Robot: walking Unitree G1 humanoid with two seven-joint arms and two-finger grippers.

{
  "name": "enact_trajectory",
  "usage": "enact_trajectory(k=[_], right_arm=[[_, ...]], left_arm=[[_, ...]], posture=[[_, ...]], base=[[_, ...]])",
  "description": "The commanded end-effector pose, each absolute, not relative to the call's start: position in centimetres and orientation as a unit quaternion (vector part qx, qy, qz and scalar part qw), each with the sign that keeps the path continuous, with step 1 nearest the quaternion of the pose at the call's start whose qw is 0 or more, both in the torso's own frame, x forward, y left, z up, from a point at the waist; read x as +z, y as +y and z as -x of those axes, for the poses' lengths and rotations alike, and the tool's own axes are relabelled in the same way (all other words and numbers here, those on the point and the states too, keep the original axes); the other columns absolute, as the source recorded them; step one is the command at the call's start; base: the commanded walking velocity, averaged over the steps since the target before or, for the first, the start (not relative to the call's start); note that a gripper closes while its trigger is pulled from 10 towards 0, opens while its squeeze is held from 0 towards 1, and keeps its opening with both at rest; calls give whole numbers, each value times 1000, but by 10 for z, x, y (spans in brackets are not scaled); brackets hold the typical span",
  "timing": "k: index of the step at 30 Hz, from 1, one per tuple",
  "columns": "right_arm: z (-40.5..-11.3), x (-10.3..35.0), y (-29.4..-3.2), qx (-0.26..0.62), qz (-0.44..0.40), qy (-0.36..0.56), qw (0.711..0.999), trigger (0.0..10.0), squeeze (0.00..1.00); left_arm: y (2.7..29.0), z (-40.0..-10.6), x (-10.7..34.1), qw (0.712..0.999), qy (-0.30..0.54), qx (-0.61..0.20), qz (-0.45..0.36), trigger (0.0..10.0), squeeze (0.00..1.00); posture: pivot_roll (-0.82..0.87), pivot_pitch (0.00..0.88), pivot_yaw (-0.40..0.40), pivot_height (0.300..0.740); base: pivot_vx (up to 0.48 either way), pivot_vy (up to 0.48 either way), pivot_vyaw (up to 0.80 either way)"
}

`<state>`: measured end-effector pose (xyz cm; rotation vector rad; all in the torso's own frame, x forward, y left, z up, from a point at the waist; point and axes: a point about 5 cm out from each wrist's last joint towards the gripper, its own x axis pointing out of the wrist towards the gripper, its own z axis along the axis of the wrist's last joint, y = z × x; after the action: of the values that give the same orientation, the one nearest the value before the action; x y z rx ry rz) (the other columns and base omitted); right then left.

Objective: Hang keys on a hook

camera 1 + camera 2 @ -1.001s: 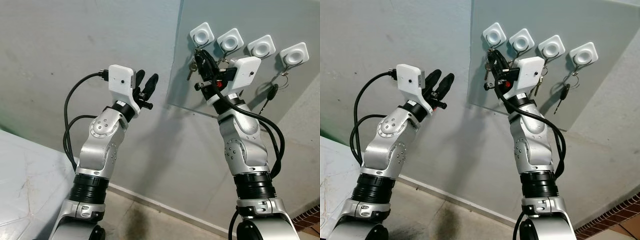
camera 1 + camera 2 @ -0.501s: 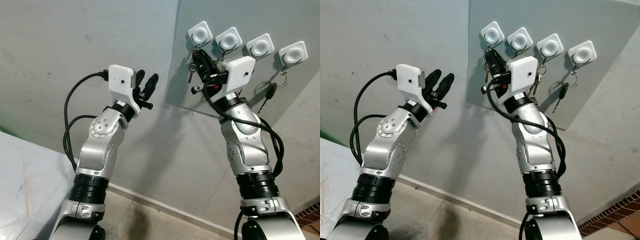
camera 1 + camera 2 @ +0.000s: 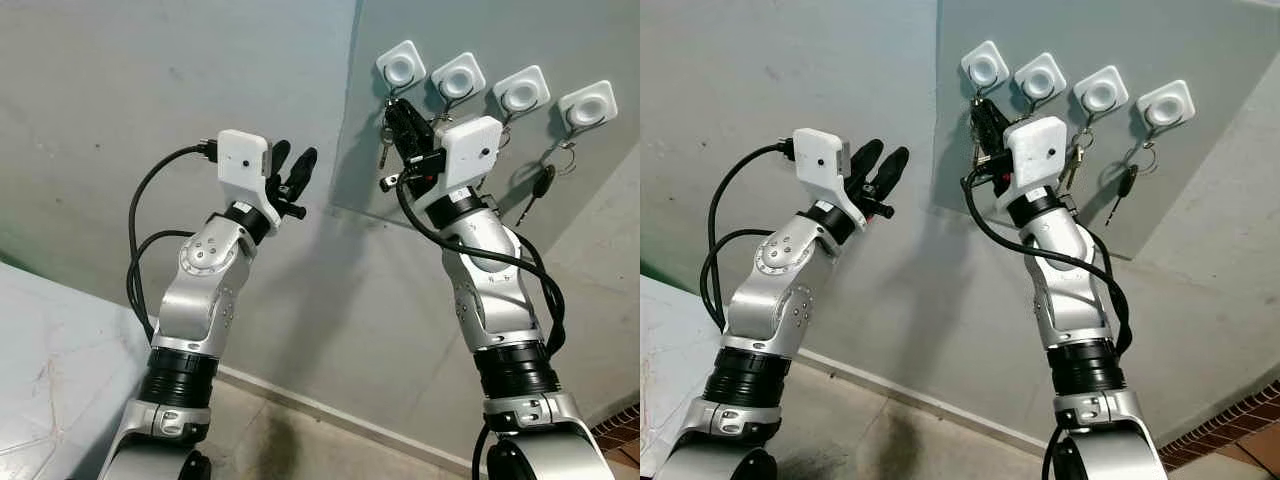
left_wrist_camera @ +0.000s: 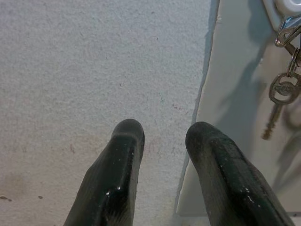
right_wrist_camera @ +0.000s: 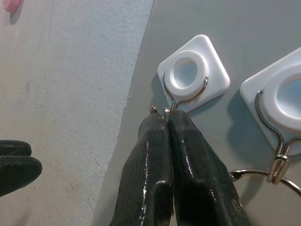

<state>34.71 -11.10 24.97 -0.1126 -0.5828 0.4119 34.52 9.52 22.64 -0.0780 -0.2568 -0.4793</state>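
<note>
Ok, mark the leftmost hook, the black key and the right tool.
leftmost hook [image 5: 187, 73], right wrist view, white ring.
black key [image 3: 541, 183], left eye view, black head.
right tool [image 5: 167, 121], right wrist view, between fingertips.

A pale grey plaster wall [image 3: 150, 90] forms the backdrop. A darker grey panel [image 3: 600, 40] is mounted flat on it. A light skirting strip [image 3: 330, 415] meets the concrete floor [image 3: 270, 440]. Brick edging [image 3: 615, 435] appears at 1 corner.

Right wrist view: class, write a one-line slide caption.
Right tool shut just below the leftmost white hook on the grey board.
</note>
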Motion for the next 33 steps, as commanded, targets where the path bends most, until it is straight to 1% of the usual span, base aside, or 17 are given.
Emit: enact_trajectory(k=[1, 3, 4, 5, 7, 10, 17, 21, 27, 28, 29, 31, 32, 33], right_arm=[[-349, 252, -111, 201, 31, -286, 936, 10000, 0], [-349, 254, -112, 205, 0, -286, 936, 10000, 0], [-349, 256, -113, 209, -40, -284, 935, 10000, 0], [-349, 257, -113, 212, -61, -285, 933, 10000, 0], [-348, 258, -113, 213, -61, -289, 931, 10000, 0], [-347, 263, -114, 218, -91, -295, 926, 10000, 0], [-344, 264, -114, 231, -91, -305, 920, 10000, 0], [-342, 264, -112, 236, -73, -305, 920, 10000, 0], [-342, 260, -109, 243, 3, -302, 922, 10000, 0], [-342, 260, -108, 241, 20, -301, 922, 10000, 0], [-343, 258, -108, 235, 58, -300, 923, 10000, 0], [-343, 258, -108, 235, 58, -300, 923, 10000, 0], [-344, 256, -108, 231, 88, -298, 922, 10000, 0], [-344, 256, -108, 231, 88, -298, 922, 10000, 0]], left_arm=[[93, -343, 231, 960, -134, -242, 39, 10000, 0], [93, -343, 231, 960, -133, -242, 39, 10000, 0], [92, -343, 231, 960, -133, -242, 40, 10000, 0], [92, -343, 230, 960, -133, -242, 40, 10000, 0], [92, -343, 230, 960, -132, -243, 40, 10000, 0], [91, -343, 230, 960, -131, -244, 40, 10000, 0], [91, -343, 229, 960, -130, -246, 40, 10000, 0], [91, -343, 229, 960, -130, -246, 40, 10000, 0], [91, -343, 230, 960, -130, -245, 40, 10000, 0], [91, -343, 230, 960, -130, -245, 40, 10000, 0], [92, -343, 230, 960, -130, -244, 40, 10000, 0], [92, -343, 230, 960, -130, -244, 40, 10000, 0], [92, -343, 229, 960, -130, -244, 40, 10000, 0], [92, -343, 229, 960, -130, -244, 40, 10000, 0]], posture=[[137, 36, -61, 740], [137, 35, -61, 740], [137, 36, -61, 740], [137, 36, -61, 740], [137, 36, -61, 740], [134, 36, -59, 740], [134, 36, -57, 740], [134, 38, -56, 740], [133, 39, -56, 740], [133, 39, -56, 740], [133, 40, -56, 740], [133, 40, -56, 740], [132, 42, -56, 740], [132, 42, -56, 740]], base=[[0, 0, 0], [0, 0, 0], [0, 0, 0], [0, 0, 0], [0, 0, 0], [0, 0, 0], [0, 0, 0], [0, 0, 0], [0, 0, 0], [0, 0, 0], [0, 0, 0], [0, 0, 0], [0, 0, 0], [0, 0, 0]])
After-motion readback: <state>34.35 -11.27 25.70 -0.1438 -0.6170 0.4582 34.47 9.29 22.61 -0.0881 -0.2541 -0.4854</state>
